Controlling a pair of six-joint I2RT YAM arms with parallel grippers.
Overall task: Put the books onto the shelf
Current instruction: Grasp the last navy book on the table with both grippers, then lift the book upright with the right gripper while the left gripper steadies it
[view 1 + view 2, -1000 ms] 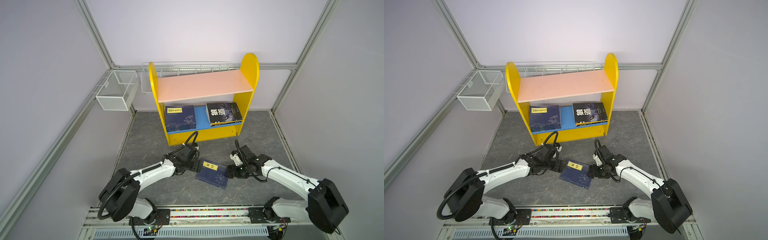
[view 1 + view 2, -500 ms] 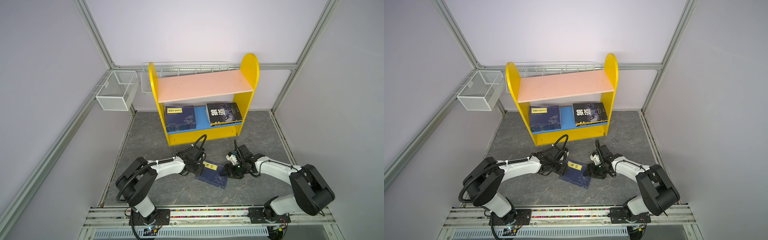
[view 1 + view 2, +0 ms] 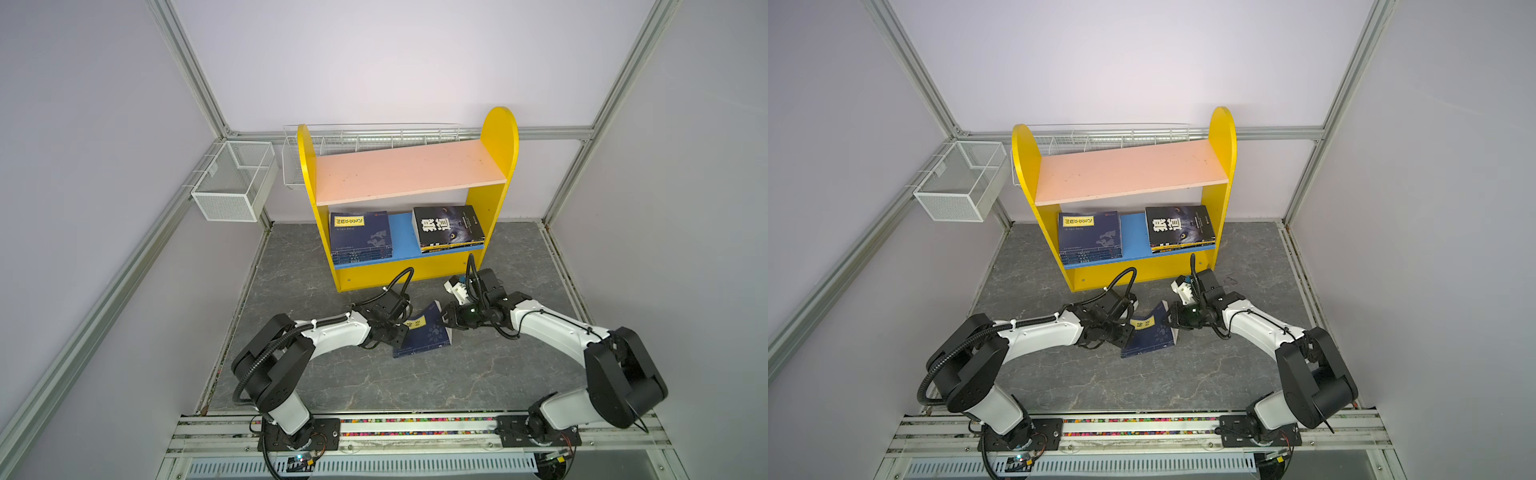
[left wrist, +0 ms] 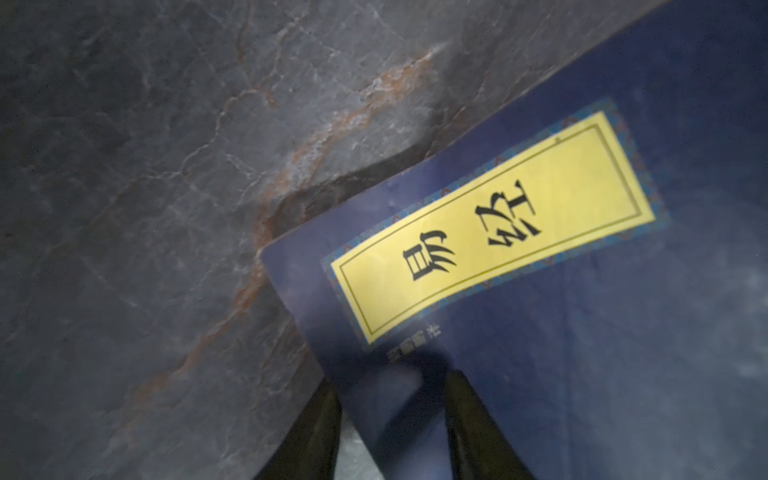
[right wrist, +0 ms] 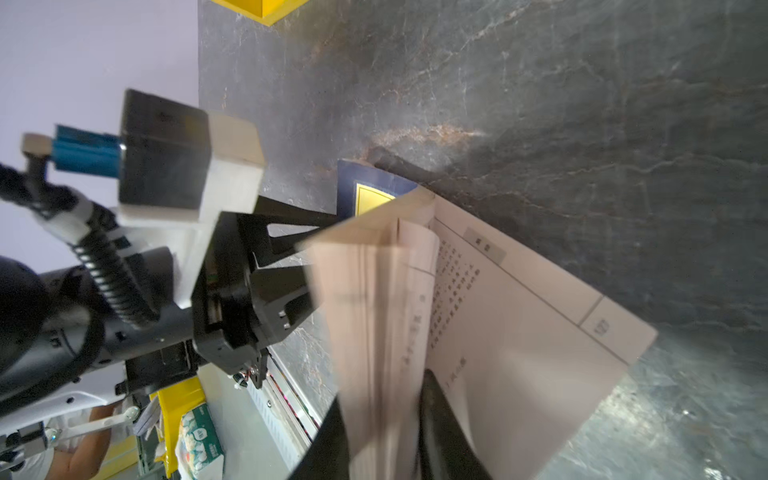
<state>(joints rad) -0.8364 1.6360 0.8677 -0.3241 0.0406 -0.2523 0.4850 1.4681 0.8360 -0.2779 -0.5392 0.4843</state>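
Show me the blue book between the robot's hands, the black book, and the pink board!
blue book [image 3: 428, 338]: in a top view, its navy cover.
black book [image 3: 446, 226]: in a top view, its front cover.
pink board [image 3: 407, 170]: in a top view, its middle.

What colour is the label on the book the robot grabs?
Yellow, with black writing. The label shows best in the left wrist view.

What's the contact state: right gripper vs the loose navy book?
Touching. Right wrist view: the right gripper is shut on pages of the navy book, one finger on either side.
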